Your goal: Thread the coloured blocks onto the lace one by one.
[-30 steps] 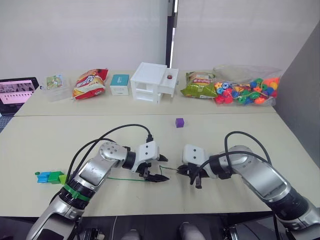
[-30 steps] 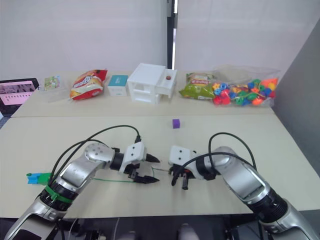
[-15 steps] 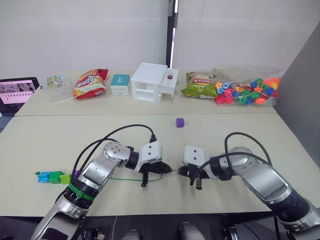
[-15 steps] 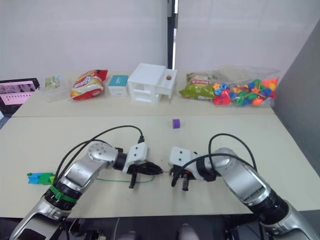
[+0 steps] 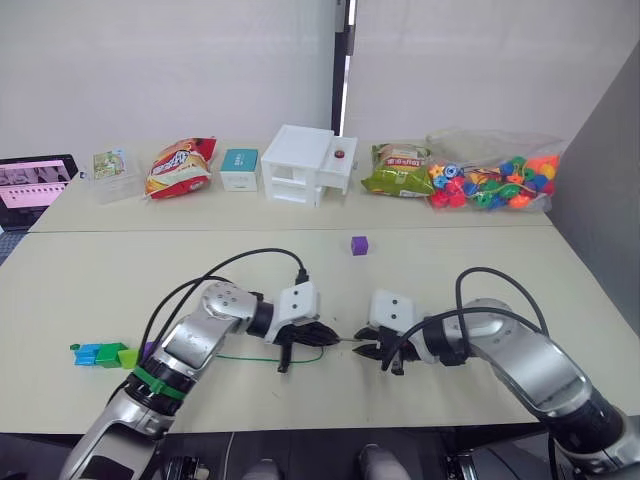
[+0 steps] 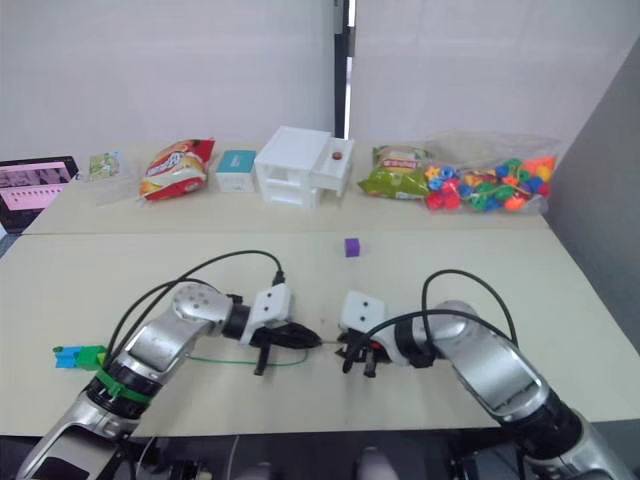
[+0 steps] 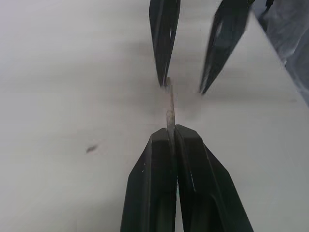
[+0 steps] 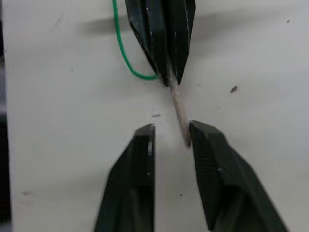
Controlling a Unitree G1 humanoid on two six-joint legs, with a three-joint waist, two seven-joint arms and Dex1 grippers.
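The lace [image 5: 250,357] is a thin green cord lying on the table, with a stiff pale tip [image 8: 179,108]. My left gripper [image 5: 335,340] is shut on that tip, which sticks out past its fingertips [image 7: 170,108]. Facing it, my right gripper [image 8: 171,133] stands open, and the end of the tip touches the inner side of one finger [image 8: 207,145]. A row of coloured blocks [image 5: 104,354], blue, green, light green and purple, lies at the far left, and the cord trails toward it. A single purple block [image 5: 359,245] sits mid-table beyond the grippers.
Along the back table stand a tablet [image 5: 35,180], snack bags [image 5: 180,166], a small teal box [image 5: 239,168], a white drawer unit [image 5: 308,164], a green bag [image 5: 397,170] and a clear bag of multicoloured beads [image 5: 495,180]. Black cables loop over both arms.
My left gripper shut on the lace's tip. The right gripper, which was shut at the tip, has opened its fingers.
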